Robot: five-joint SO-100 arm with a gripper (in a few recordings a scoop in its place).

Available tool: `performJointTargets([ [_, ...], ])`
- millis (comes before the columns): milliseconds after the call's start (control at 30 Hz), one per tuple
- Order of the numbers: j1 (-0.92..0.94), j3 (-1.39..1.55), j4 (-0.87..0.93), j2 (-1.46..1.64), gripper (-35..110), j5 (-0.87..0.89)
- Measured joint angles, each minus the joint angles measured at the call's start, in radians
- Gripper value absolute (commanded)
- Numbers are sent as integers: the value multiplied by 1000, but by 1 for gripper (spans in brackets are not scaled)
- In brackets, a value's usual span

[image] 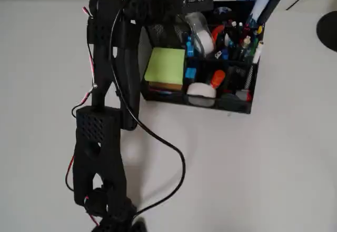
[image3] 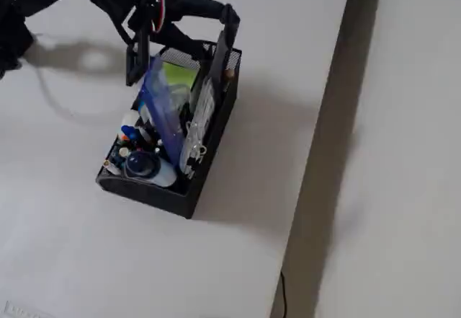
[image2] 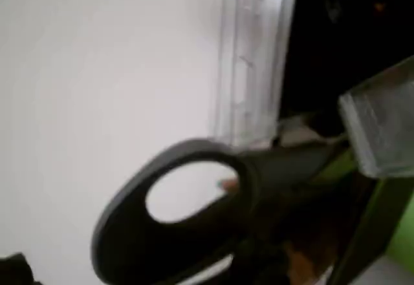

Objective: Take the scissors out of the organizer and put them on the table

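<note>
Scissors fill the lower half of the wrist view, one dark oval handle loop lying blurred and close before the camera, its stem running toward 3 o'clock into a dark mass where the fingers would be; whether the fingers are clenched on the handle or released cannot be told. A clear ruler-like strip stands upright just behind the loop. In the overhead view the black arm reaches toward 12 o'clock, its end above the organizer's rear edge near the lime-green sticky-note pad. In the fixed view the fingers hang over the organizer's far end at about 1 o'clock, beside the mesh wall. The organizer sits on the white worktop, with pens crowded at its other end.
</note>
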Motion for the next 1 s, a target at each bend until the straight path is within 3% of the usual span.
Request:
performJointTargets([
  [1000,31,0,-38,74,37,-8],
])
